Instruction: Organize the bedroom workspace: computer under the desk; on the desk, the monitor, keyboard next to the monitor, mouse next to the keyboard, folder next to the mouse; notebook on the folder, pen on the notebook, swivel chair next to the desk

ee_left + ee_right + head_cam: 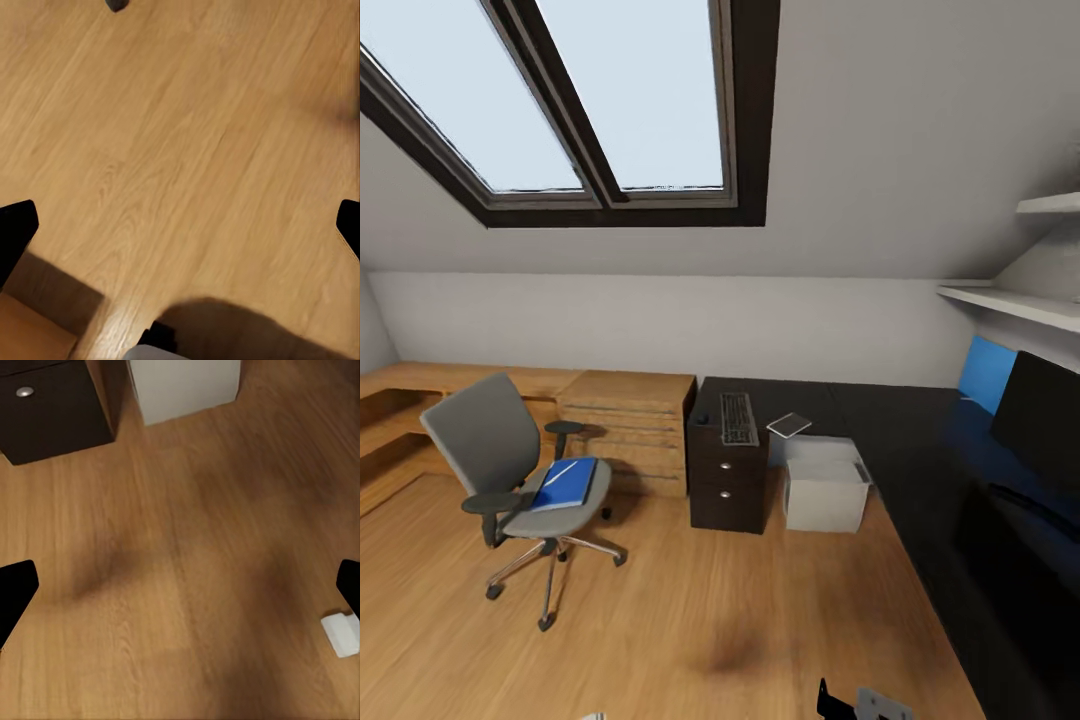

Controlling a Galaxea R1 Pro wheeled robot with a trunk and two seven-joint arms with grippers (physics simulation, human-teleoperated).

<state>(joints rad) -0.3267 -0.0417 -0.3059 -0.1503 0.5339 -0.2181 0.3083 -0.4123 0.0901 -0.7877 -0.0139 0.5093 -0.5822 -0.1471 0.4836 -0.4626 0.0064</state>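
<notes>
Both your grippers, left (180, 217) and right (180, 577), hang spread wide over bare floor (195, 585). One swivel chair (510, 470) carries one blue folder (566, 484). One keyboard (738, 417) and one pale notebook (789, 424) lie on the black desk (920, 440), one white computer (825, 485) beneath, one monitor (1040, 420) rightward.

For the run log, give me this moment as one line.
phase: approach | folder on swivel chair | keyboard, notebook on desk | computer under desk | grippers open, empty
</notes>
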